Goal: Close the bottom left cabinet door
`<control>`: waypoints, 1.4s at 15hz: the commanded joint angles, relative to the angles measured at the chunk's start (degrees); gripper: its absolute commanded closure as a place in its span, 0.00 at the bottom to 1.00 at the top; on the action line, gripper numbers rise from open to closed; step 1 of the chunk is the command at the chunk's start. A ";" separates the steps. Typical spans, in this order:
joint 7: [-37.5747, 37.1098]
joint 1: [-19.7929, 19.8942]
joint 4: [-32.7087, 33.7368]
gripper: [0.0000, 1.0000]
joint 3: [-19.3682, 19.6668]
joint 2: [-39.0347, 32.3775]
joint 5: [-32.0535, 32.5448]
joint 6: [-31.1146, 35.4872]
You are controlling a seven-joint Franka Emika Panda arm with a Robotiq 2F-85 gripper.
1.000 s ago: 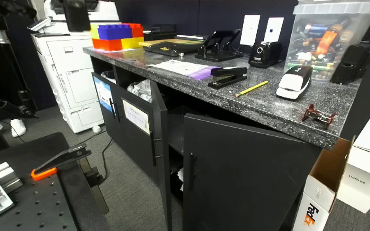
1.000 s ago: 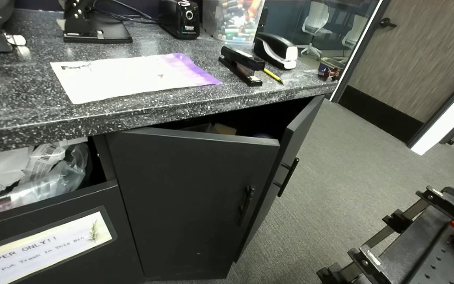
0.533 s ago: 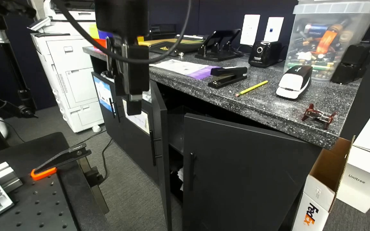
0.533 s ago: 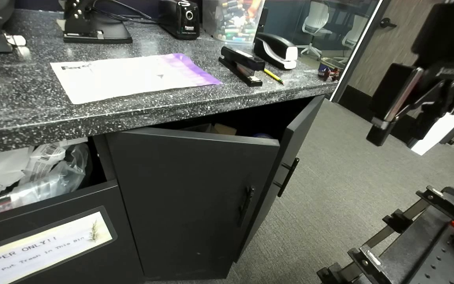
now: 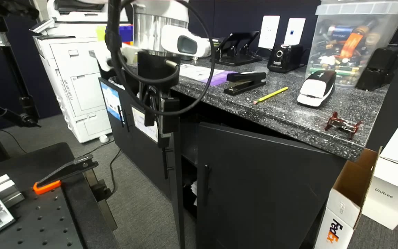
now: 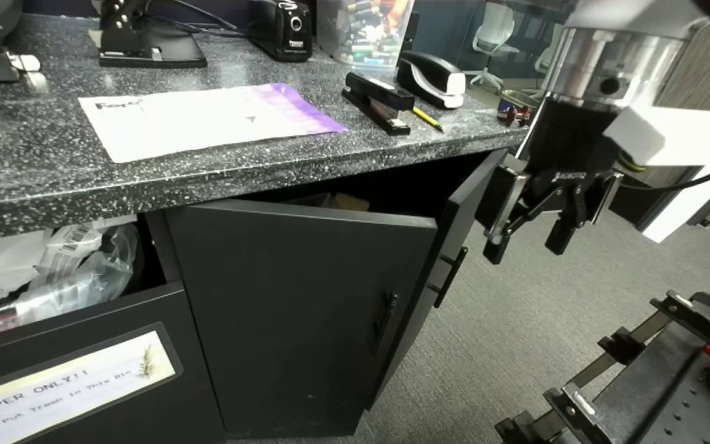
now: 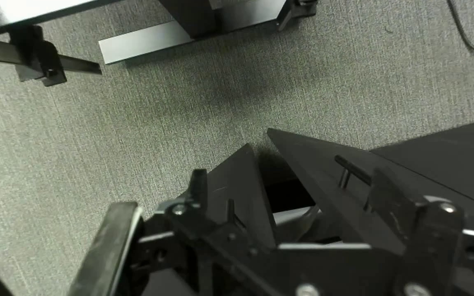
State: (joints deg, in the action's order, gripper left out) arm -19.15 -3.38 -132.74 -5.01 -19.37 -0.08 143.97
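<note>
The bottom left cabinet door [image 6: 293, 308] is a flat matte-black panel standing part way open. It shows nearly edge-on in an exterior view [image 5: 179, 207] and at right of centre in the wrist view [image 7: 323, 172]. The matching right door [image 5: 264, 193] also stands open, with a dark gap between them. My gripper [image 5: 157, 129] hangs pointing down outside the doors, near the left door's upper part, which it partly hides. In an exterior view the gripper [image 6: 527, 245] is beside the right door. Its fingers are apart with nothing between them. Whether it touches a door I cannot tell.
The speckled countertop [image 5: 288, 103] overhangs the doors and carries a stapler [image 5: 245, 83], a pencil and other items. A black cart [image 5: 29, 214] stands opposite the cabinet. A FedEx box [image 5: 337, 214] stands by the right door. The paper-bin panel [image 6: 71, 394] adjoins the left door.
My arm has come into view from the edge of both exterior views. The gripper has moved down and closer to the cabinet doors. The doors have not moved.
</note>
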 commanded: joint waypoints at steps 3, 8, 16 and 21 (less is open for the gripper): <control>-4.29 -6.00 8.73 0.00 2.41 -10.48 0.23 2.75; -8.12 -11.27 12.88 0.00 6.03 -14.98 1.78 5.09; -22.43 -24.98 18.71 0.00 19.08 -22.72 12.99 11.58; -32.69 -32.59 22.55 0.00 25.22 -28.56 17.33 14.81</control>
State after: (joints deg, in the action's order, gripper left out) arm -45.29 -31.44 -113.44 15.99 -44.00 14.46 155.76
